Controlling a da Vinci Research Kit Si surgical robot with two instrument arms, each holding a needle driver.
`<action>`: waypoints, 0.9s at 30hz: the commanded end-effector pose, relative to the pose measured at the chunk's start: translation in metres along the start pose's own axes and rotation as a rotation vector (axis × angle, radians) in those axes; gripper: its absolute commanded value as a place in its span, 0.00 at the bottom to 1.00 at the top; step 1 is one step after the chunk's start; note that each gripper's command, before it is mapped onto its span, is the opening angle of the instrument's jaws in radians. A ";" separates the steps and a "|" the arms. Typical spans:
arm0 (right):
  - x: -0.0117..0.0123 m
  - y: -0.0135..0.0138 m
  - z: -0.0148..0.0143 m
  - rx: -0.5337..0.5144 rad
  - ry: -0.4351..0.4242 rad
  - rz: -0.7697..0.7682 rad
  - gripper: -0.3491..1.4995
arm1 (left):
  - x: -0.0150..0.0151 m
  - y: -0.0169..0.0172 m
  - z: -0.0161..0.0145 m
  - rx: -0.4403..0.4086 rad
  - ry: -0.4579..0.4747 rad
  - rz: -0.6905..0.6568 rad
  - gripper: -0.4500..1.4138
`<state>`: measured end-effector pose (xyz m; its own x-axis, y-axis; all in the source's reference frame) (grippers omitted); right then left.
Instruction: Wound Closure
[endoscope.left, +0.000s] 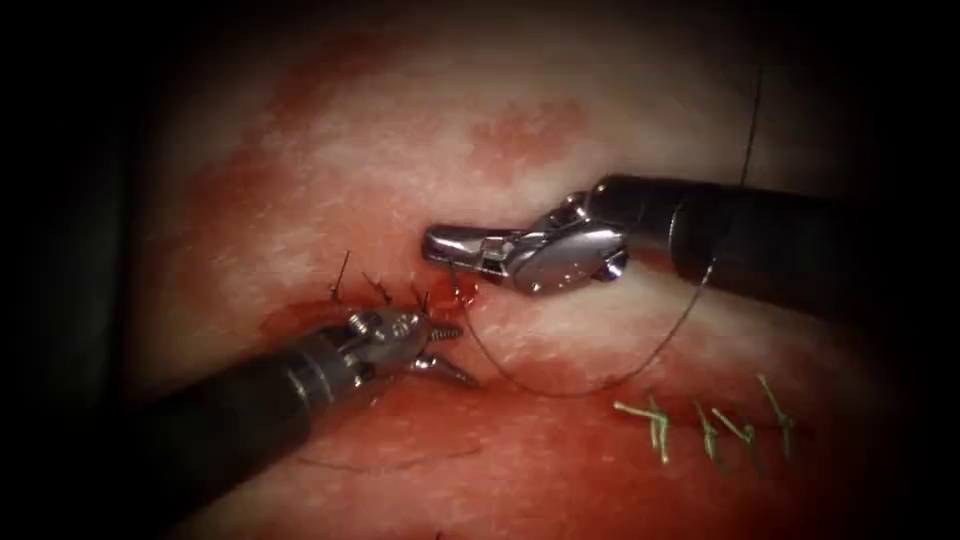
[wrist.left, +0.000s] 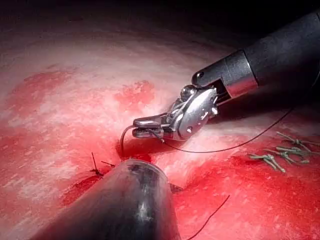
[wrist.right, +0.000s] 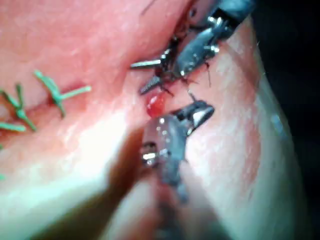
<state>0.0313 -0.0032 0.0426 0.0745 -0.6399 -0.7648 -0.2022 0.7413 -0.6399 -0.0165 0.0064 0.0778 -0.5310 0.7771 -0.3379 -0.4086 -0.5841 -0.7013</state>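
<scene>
**Right tool grips the needle at the cut; left tool stands open beside it**

The right tool comes in from the right with its jaws closed on the curved needle. It holds the needle near one end. The rest of the curve bends down from the jaws into the tissue, at a small bead of red fluid. How deep the point sits cannot be told.

The left tool comes in from the near left. Its jaws are parted to a moderate gap and hold nothing; the tips lie just beside the red bead, close under the right tool's jaws.

The thread runs from the needle in a loose loop over the near tissue, then rises to the right across the right tool's shaft.

Short dark cut ends stand up at the cut, just far of the left tool. Green stitches sit in a row well to the right. Another dark strand lies on the near tissue.
</scene>
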 end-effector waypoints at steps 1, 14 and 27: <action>-0.0007 -0.0012 0.0005 0.015 0.004 -0.008 0.00 | 0.0003 -0.0004 0.0006 -0.001 0.000 0.002 0.51; -0.0023 -0.0055 -0.0035 0.088 -0.043 -0.035 0.00 | -0.0001 -0.0007 -0.0005 -0.011 -0.004 -0.006 0.51; -0.0026 -0.0076 -0.0044 0.177 -0.103 0.180 0.00 | -0.0003 -0.0008 -0.0015 -0.014 -0.007 -0.004 0.51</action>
<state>0.0277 -0.0081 0.0492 0.1545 -0.4653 -0.8716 -0.0513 0.8772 -0.4774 -0.0144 0.0067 0.0770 -0.5343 0.7785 -0.3293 -0.4014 -0.5765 -0.7117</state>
